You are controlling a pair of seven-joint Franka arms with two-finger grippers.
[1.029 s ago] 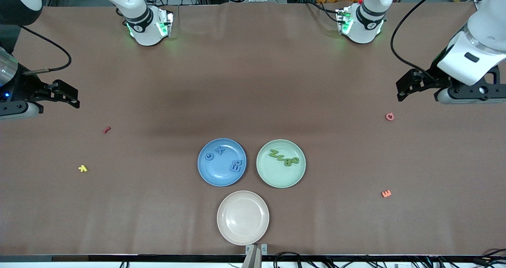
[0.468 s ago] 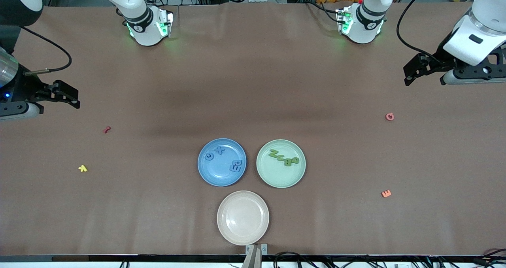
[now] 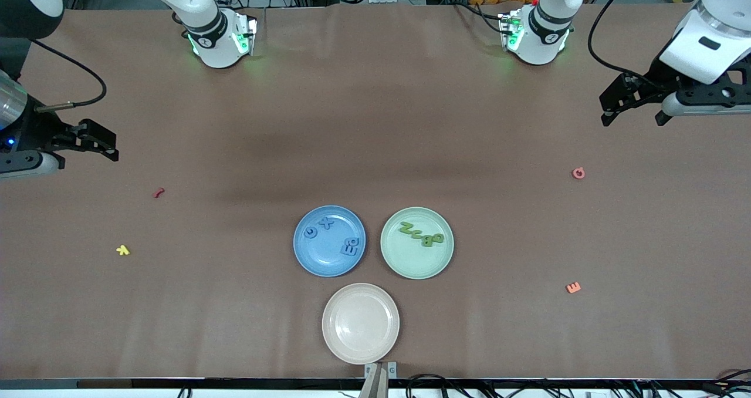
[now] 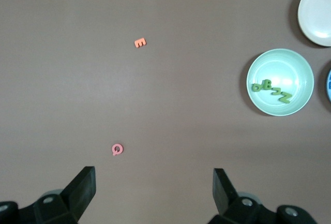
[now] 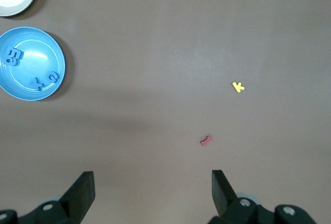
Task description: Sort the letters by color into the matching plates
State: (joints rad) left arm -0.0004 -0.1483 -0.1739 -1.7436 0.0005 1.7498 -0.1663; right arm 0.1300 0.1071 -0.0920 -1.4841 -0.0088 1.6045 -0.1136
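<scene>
The glossy blue plate (image 3: 329, 263) holds four blue letters (image 3: 350, 246), also seen in the right wrist view on the blue plate (image 5: 36, 53). Beside it, toward the left arm's end, the mint green plate (image 3: 417, 266) holds several green letters (image 3: 421, 235); in the left wrist view the green plate (image 4: 280, 63) shows the green letters (image 4: 271, 88). My left gripper (image 3: 633, 116) hangs open and empty over bare table near its end, the left gripper (image 4: 154, 182) with a wide gap. My right gripper (image 3: 105, 142) waits open at the other end, the right gripper (image 5: 152, 182) holding nothing.
A beige plate (image 3: 360, 323) lies nearer the camera than the two coloured plates. Loose letters on the table: a pink Q (image 3: 578, 173) and an orange E (image 3: 573, 287) toward the left arm's end, a red one (image 3: 158, 192) and a yellow K (image 3: 122, 250) toward the right arm's end.
My left gripper has drawn back toward the robots' side of the table, away from the pink Q. The right arm and all letters stay as they were.
</scene>
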